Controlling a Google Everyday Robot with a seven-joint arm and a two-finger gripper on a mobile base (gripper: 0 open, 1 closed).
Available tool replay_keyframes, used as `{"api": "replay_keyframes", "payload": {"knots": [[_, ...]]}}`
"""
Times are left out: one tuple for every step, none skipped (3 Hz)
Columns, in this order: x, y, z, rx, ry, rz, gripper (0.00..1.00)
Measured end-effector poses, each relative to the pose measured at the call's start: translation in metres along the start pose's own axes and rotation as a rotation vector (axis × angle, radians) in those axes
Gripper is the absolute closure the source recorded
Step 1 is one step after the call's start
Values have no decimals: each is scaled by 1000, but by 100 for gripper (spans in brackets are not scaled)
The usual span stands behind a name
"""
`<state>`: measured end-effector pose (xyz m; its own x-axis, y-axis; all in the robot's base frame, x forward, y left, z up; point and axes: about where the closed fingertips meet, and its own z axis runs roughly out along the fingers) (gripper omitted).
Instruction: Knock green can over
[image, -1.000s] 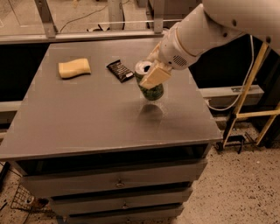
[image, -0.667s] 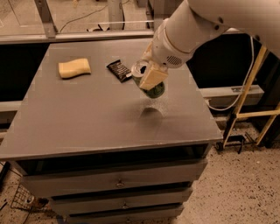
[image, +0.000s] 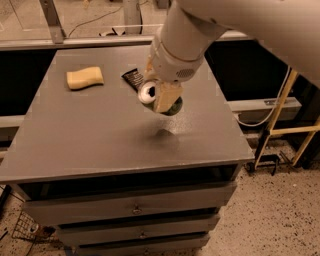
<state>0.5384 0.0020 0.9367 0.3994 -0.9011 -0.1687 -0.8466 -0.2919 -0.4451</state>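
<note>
The green can (image: 174, 106) is in the air above the right middle of the grey table (image: 90, 145). It is tilted onto its side, with its silver top (image: 146, 92) facing left. My gripper (image: 163, 98) hangs from the white arm that comes in from the upper right, and it is shut on the can, one beige finger lying across the can's side. The can's shadow falls on the table just below it.
A yellow sponge (image: 85, 78) lies at the table's back left. A black snack wrapper (image: 132, 78) lies just behind the gripper. Drawers (image: 135, 210) sit under the tabletop. A yellow frame (image: 287, 131) stands on the floor to the right.
The arm has swung left and nearer with the can. The can has turned from nearly upright to lying sideways in the gripper.
</note>
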Motion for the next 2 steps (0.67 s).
{"api": "replay_keyframes", "payload": {"knots": [[-16, 16, 15, -93, 29, -139, 100], [-34, 36, 35, -200, 46, -264, 100]]}}
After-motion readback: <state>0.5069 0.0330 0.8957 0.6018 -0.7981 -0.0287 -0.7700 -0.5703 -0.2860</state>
